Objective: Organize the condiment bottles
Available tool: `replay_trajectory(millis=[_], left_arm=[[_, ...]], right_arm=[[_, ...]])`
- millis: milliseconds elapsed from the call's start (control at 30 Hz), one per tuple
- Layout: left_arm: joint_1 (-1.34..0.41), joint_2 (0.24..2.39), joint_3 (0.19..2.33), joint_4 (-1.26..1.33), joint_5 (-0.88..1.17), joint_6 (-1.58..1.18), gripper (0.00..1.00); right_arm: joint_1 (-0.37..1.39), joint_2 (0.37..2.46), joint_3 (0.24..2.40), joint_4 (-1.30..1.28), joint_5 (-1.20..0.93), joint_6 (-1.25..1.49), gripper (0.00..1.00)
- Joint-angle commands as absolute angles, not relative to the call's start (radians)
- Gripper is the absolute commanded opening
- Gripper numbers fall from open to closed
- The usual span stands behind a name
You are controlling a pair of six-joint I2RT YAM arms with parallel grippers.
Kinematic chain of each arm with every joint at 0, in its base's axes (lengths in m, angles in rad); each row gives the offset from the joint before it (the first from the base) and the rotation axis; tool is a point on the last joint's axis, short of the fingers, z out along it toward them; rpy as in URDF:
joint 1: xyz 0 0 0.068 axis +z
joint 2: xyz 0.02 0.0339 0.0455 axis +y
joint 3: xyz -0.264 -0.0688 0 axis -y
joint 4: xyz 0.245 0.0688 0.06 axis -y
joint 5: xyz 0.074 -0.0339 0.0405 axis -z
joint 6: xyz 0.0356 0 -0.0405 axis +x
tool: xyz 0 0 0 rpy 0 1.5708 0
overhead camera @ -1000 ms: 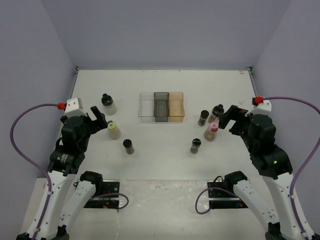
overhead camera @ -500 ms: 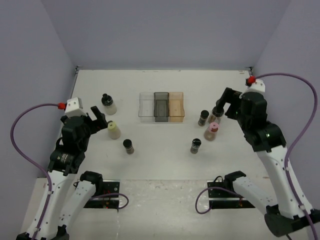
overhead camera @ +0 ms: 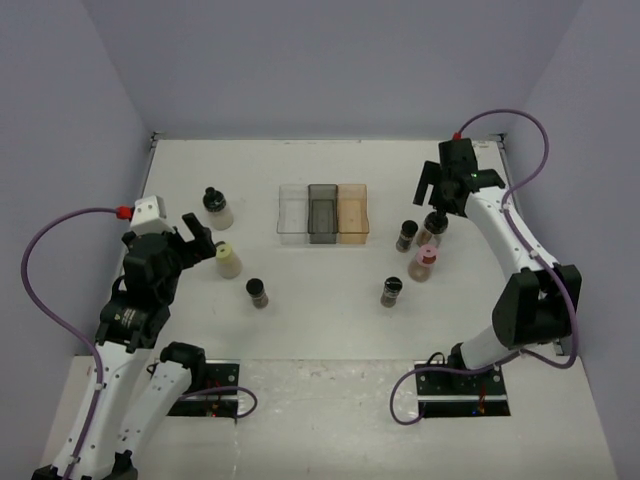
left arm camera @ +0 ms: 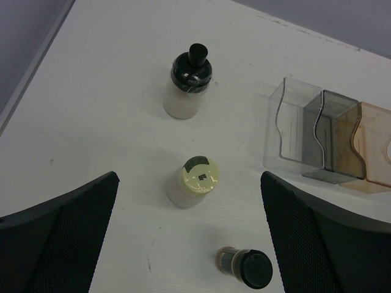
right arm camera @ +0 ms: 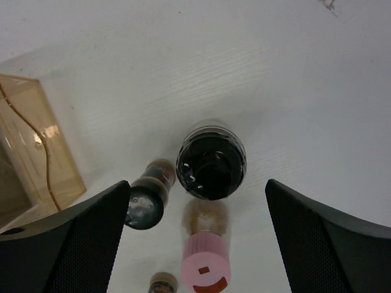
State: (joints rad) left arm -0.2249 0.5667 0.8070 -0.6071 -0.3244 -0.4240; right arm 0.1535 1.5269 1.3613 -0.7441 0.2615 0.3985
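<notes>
**Right arm reaches out over the right-hand bottles**

Since a second ago, the right arm has unfolded from its pose near the table's right edge and stretched toward the back. The right gripper (overhead camera: 437,198) now hangs over the wide black-capped bottle (right arm camera: 211,163). We see its fingers spread well apart, one on either side of that bottle in the wrist view, and they grip nothing. The left arm has not shifted. The left gripper (overhead camera: 200,236) also has its fingers apart and empty, and the yellow-green-capped bottle (left arm camera: 195,181) stands between them in its wrist view.

We count seven condiment bottles, all standing on the table (overhead camera: 320,330) outside the tray (overhead camera: 323,238), which sits between two groups of them.

- **Left group:** the pale black-capped bottle (left arm camera: 188,79) is farthest back. The yellow-green-capped bottle is nearer the arms, and the dark black-capped bottle (left arm camera: 244,265) is nearest and more toward the middle.
- **Right group:** the slim black-capped bottle (right arm camera: 145,204) stands just beside the wide one, on the tray side. The pink-capped bottle (right arm camera: 206,262) is close in front of the wide one. The last black-capped bottle (overhead camera: 391,291) stands nearest the arms.
</notes>
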Motion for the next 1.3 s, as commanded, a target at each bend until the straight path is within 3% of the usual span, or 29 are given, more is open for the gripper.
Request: replay_trajectory(millis=[0,300,533,600,700,800,1000,1267], left_arm=[[-0.232,0.569,0.805,-0.561,-0.308,-0.408,1.0],[-0.235,0.571,0.804,-0.557,-0.302,-0.407,1.0],[-0.238,0.568,0.802,-0.552,-0.29,-0.403,1.0],[-0.238,0.569,0.802,-0.552,-0.29,-0.403,1.0],[-0.242,0.571,0.802,-0.552,-0.29,-0.403,1.0],[-0.244,0.571,0.801,-0.551,-0.288,-0.402,1.0],[-0.245,0.575,0.802,-0.551,-0.288,-0.403,1.0],[-0.244,0.586,0.802,-0.551,-0.291,-0.402,1.0]], right_arm=[[0.149,1.554,1.339,-0.715,0.245,0.383,0.93],[0.12,1.608,1.256,-0.641,0.201,0.388,0.8],[0.11,1.641,1.21,-0.603,0.233,0.393,0.8],[0.11,1.649,1.209,-0.594,0.23,0.393,0.7],[0.11,1.628,1.201,-0.574,0.242,0.397,0.46],[0.11,1.596,1.213,-0.581,0.287,0.391,0.35],[0.123,1.496,1.293,-0.64,0.342,0.387,0.31],[0.379,1.546,1.577,-0.654,0.396,0.261,0.28]])
